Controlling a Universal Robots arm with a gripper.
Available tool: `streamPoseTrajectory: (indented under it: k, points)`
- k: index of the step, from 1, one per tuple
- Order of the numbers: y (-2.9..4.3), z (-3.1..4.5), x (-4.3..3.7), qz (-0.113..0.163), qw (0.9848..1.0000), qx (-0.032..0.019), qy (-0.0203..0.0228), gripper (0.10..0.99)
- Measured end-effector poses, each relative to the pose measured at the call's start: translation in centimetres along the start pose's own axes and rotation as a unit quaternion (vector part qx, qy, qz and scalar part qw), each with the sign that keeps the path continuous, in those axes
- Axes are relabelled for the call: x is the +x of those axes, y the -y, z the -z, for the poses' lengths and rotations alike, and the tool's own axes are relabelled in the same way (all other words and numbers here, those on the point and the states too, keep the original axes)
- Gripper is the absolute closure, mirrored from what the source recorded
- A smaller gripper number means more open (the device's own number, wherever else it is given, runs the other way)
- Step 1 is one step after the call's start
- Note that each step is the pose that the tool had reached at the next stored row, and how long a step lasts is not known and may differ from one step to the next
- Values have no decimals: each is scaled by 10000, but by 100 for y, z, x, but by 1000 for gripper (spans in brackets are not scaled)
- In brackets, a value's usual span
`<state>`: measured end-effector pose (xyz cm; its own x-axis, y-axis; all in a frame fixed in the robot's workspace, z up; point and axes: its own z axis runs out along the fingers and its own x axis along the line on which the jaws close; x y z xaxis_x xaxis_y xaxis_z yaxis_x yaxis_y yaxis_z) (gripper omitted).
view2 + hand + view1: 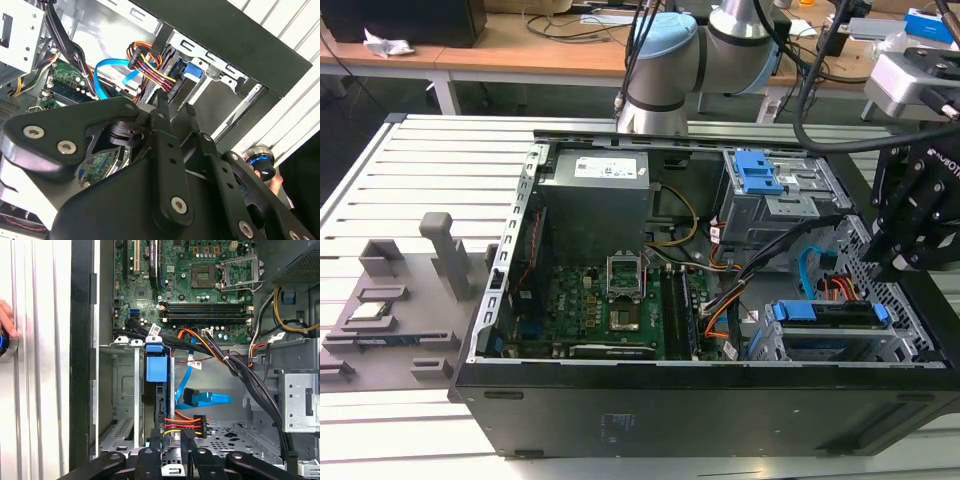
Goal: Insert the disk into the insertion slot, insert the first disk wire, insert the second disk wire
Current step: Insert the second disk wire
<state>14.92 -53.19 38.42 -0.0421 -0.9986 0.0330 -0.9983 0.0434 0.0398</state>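
Claw [171, 439] ajar at first disk wire [180, 419]

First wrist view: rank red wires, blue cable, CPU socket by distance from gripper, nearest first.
1. Red wires, right by the gripper, at the disk's end.
2. Blue cable, beside the disk.
3. CPU socket, on the motherboard.

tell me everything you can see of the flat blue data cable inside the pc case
The thin, flat, bright blue data cable looks like smooth plastic ribbon. In the first wrist view its wider blue end lies over the smooth grey metal sheet, while a narrower run climbs toward the green motherboard. In the second wrist view it bends in a loop. Whether its ends are plugged in cannot be told.
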Motion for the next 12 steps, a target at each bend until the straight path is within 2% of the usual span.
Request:
streamPoseTrajectory:
  k: [3, 4, 5, 6, 8, 9, 12]
  points:
    - [-51, -12, -10, 0, 10000, 0, 1, 784]
    - [-97, -27, -26, 0, 10000, 0, 1, 784]
    - [-158, -49, -98, 0, 10000, 0, 1, 784]
    - [-166, -52, -137, 0, 10000, 0, 1, 784]
    - [-217, -60, -160, 0, 10000, 0, 0, 784]
    - [-287, -79, -158, 0, 10000, 1, -9, 784]
    - [-352, -117, -156, -2, 10000, 3, -60, 784]
